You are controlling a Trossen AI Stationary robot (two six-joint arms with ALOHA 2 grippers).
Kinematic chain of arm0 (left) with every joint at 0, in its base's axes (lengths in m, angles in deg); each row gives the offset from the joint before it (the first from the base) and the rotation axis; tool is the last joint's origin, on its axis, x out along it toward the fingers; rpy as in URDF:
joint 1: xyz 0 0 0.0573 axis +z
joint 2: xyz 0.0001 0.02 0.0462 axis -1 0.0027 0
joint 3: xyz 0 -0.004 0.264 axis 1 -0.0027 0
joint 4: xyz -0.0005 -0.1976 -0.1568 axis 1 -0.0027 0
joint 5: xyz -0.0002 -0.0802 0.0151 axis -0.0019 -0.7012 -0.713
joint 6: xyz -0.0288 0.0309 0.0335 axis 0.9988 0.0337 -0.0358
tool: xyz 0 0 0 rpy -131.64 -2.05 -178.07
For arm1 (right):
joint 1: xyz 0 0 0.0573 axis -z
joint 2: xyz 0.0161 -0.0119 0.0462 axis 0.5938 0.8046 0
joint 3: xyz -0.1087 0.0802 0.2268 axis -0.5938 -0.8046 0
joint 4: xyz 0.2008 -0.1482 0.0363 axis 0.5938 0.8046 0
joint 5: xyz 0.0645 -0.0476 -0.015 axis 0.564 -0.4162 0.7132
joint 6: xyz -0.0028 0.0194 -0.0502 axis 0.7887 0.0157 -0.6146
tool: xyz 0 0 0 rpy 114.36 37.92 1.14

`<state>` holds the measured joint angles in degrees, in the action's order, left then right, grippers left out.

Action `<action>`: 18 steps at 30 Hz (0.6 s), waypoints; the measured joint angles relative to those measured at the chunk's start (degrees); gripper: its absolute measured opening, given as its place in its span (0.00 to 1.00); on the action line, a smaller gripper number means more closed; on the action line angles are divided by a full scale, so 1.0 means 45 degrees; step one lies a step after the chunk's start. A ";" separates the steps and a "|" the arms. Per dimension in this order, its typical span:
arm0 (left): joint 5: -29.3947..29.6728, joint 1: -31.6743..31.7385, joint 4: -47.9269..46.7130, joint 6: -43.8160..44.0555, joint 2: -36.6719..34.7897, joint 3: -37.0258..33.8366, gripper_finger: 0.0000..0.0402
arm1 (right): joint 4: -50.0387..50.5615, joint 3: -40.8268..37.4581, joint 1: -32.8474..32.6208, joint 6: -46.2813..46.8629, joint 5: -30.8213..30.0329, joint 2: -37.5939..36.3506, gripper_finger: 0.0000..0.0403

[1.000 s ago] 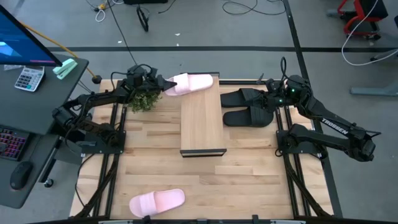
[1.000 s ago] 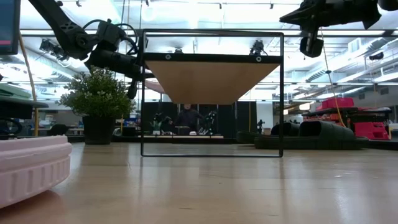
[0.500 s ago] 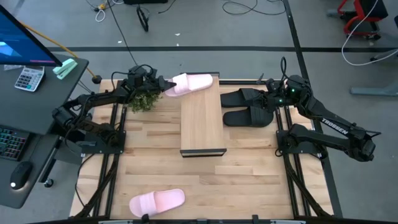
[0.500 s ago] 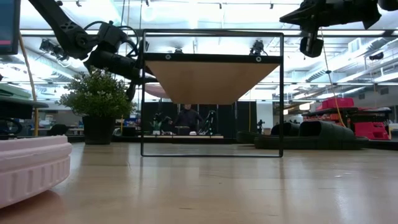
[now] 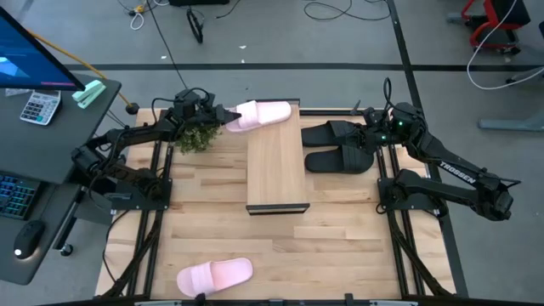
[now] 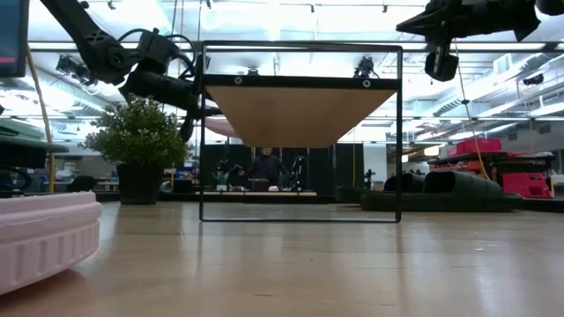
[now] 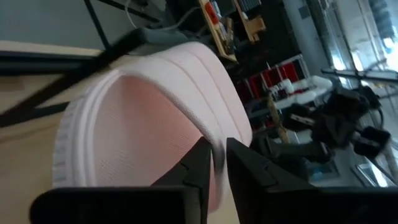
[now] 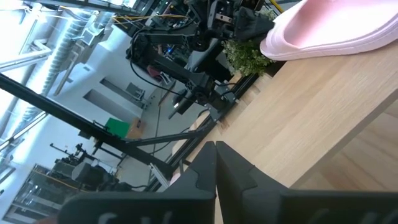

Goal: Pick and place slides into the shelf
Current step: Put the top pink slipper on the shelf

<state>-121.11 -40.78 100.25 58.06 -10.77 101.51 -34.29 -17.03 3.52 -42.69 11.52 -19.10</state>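
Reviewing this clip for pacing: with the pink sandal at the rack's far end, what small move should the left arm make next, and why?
Probably open the left end effector and back off. Its fingers pinch the rim of the pale pink foam slip-on sandal, which already seems to rest on the far end of the light wood-grain plank shelf, though contact isn't certain.

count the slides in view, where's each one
4: one pink slide on the shelf's far end in the left gripper, another pink near the front edge, two black right of the shelf.
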 joint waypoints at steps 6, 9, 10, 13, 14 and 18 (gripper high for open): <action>-0.0680 0.0000 0.0154 -0.0009 0.0004 0.0000 0.12 | 0.0000 0.0000 0.0000 0.0000 0.0000 0.0000 0.02; -0.0626 0.0000 0.0162 0.0130 0.0004 0.0000 0.09 | 0.0000 0.0000 0.0000 0.0000 0.0000 0.0000 0.02; -0.0564 0.0000 0.0162 0.0142 0.0004 0.0000 0.08 | 0.0000 0.0000 0.0000 0.0000 0.0000 0.0000 0.01; -0.0248 0.0000 0.0112 0.0159 0.0004 0.0000 0.09 | 0.0000 0.0000 0.0000 0.0002 0.0000 0.0000 0.01; -0.0094 0.0000 0.0091 0.0187 0.0004 0.0000 0.11 | 0.0000 0.0000 0.0000 0.0003 0.0000 0.0000 0.01; 0.0184 0.0000 0.0080 0.0214 0.0004 0.0000 0.18 | 0.0000 0.0000 -0.0004 0.0004 0.0000 0.0000 0.02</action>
<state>-120.28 -40.78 100.61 59.03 -10.75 101.51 -34.29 -17.03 3.50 -42.67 11.52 -19.10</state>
